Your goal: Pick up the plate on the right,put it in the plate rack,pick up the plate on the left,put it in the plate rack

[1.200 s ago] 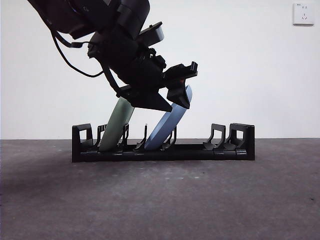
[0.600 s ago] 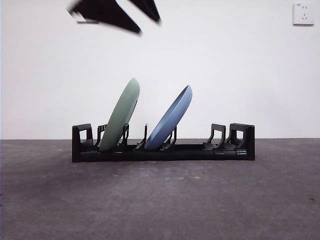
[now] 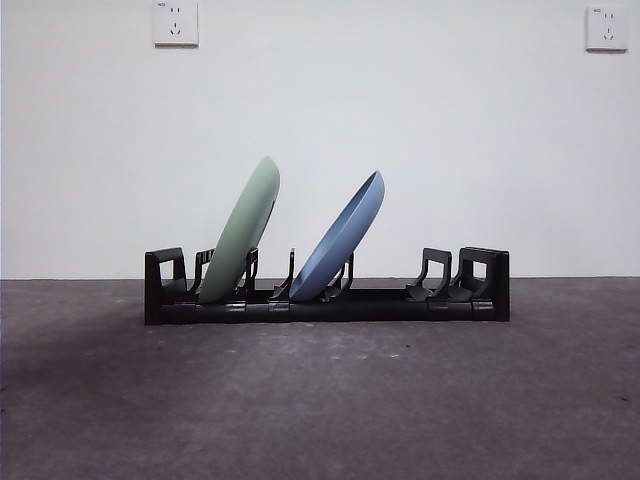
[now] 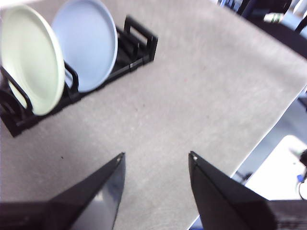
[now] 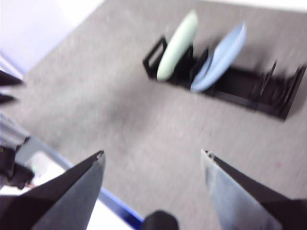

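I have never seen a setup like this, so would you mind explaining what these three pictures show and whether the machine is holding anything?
This is a two-armed robot at a table. One picture looks level across the table: a black plate rack holds a green plate and a blue plate, both leaning in their slots. No arm shows there. The other two come from cameras on each wrist, looking down at the same rack from a distance. The left gripper and the right gripper each have their black fingers spread open and hold nothing.

surface: grey table [image 3: 320, 400] | directly on it: 1 black plate rack [image 3: 400, 303], lying lengthwise across the middle
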Controlling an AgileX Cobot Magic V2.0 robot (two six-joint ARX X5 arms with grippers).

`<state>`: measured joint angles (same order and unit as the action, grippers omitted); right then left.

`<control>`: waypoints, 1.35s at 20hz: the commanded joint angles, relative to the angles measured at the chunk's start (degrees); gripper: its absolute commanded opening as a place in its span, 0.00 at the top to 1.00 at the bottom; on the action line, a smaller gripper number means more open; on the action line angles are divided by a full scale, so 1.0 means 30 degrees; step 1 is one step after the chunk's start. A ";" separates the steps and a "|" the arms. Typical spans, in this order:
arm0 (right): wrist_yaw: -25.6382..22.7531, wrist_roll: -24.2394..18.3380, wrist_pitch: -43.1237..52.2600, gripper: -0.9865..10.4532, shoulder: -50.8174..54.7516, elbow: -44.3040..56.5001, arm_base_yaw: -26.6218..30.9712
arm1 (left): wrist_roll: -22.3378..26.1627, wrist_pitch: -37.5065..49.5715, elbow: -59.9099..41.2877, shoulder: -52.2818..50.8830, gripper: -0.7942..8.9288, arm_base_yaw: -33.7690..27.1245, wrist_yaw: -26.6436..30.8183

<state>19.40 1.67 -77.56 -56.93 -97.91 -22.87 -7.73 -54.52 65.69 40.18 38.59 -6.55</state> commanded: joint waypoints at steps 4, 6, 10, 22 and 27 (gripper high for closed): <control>0.0051 -0.0204 -0.0452 0.61 0.0772 0.2805 -0.0015 | 0.0153 -0.0080 -0.0080 -0.0772 0.69 0.0036 0.0044; 0.0029 -0.0211 -0.0452 0.65 0.0867 0.3169 -0.0007 | 0.0138 -0.0066 -0.0080 -0.0714 0.69 0.0044 0.0036; -0.0109 -0.0729 -0.0452 0.91 0.0947 0.3657 -0.0007 | 0.0153 -0.0080 -0.0080 -0.0525 0.80 0.0044 0.0044; -0.1297 -0.1129 -0.0444 0.91 0.0648 0.3657 -0.0007 | 0.0233 -0.0087 -0.0080 -0.0284 0.92 0.0036 0.0051; -0.3366 -0.1129 -0.0444 0.91 -0.0117 0.3657 -0.0007 | 0.0233 -0.0095 -0.0080 0.0306 0.92 0.0036 0.0051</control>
<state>9.34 -1.39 -77.58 -57.28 -87.29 -22.87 -7.55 -54.89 65.67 41.21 38.59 -6.55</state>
